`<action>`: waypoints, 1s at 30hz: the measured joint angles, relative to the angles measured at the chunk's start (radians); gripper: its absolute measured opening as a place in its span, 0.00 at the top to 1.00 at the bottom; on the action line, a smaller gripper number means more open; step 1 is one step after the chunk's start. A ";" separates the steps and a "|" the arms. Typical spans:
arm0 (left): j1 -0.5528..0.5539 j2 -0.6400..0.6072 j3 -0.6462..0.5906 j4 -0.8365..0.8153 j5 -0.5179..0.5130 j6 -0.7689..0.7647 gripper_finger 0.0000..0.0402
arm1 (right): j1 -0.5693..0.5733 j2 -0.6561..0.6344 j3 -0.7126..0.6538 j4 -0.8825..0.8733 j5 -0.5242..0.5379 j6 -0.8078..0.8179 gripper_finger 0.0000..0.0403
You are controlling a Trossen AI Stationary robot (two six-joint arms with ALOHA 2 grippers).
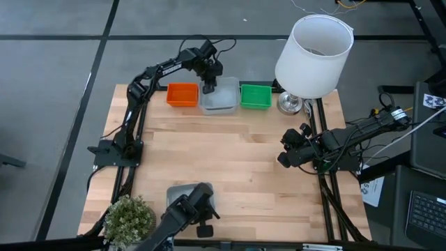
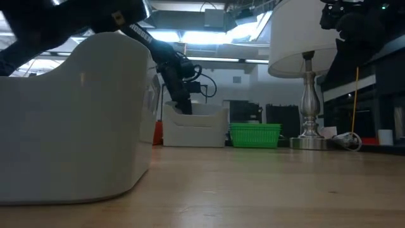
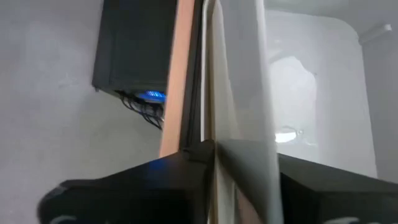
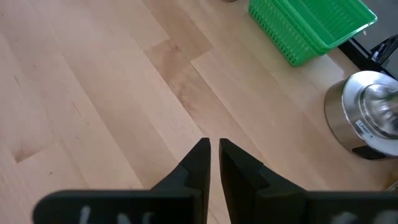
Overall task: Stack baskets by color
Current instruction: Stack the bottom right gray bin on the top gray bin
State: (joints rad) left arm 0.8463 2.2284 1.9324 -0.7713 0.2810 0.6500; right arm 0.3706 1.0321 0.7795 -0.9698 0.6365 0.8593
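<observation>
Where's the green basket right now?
In the high view the green basket sits at the table's far edge, right of centre, beside the pale grey-blue basket on one side and the lamp's metal base on the other.

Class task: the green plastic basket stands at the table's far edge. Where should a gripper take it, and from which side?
Grip the thin long rim wall of the green rectangular plastic basket, coming from above: it sits upright, open-topped, with one finger inside and one outside.

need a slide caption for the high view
Left gripper grips the grey-blue basket's wall between orange and green baskets; right gripper waits.
</observation>
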 joint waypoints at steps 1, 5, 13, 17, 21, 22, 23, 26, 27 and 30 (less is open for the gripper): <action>-0.003 0.000 0.000 0.012 -0.004 -0.008 0.89 | 0.000 0.000 0.000 0.000 0.000 -0.001 0.91; -0.012 0.000 0.000 0.020 -0.008 -0.007 0.84 | 0.000 0.000 0.000 0.000 0.000 -0.002 0.91; -0.033 -0.002 0.000 0.007 -0.024 -0.018 0.79 | 0.000 0.000 0.000 0.000 0.000 -0.004 0.91; -0.040 -0.004 0.000 -0.008 -0.057 -0.028 0.76 | 0.000 0.000 0.000 0.000 0.000 -0.004 0.91; -0.039 -0.005 0.001 -0.028 -0.057 -0.062 0.73 | 0.000 0.000 0.000 -0.001 0.000 -0.004 0.91; -0.039 -0.005 0.002 -0.037 -0.058 -0.067 0.72 | 0.000 0.000 0.000 -0.001 0.000 -0.004 0.91; -0.039 -0.005 0.002 -0.047 -0.057 -0.069 0.72 | 0.000 0.000 0.000 -0.001 0.000 -0.004 0.91; -0.039 -0.005 0.002 -0.063 -0.058 -0.071 0.71 | 0.000 0.000 0.000 -0.001 0.000 -0.004 0.91; -0.039 -0.007 0.007 -0.071 -0.058 -0.072 0.70 | 0.000 0.000 0.000 -0.001 0.000 -0.004 0.91; -0.039 -0.017 0.024 -0.096 -0.075 -0.073 0.70 | 0.000 0.000 0.000 -0.001 0.000 -0.003 0.91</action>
State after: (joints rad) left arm 0.8075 2.2113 1.9563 -0.8671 0.2056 0.5774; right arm 0.3709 1.0321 0.7795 -0.9703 0.6365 0.8561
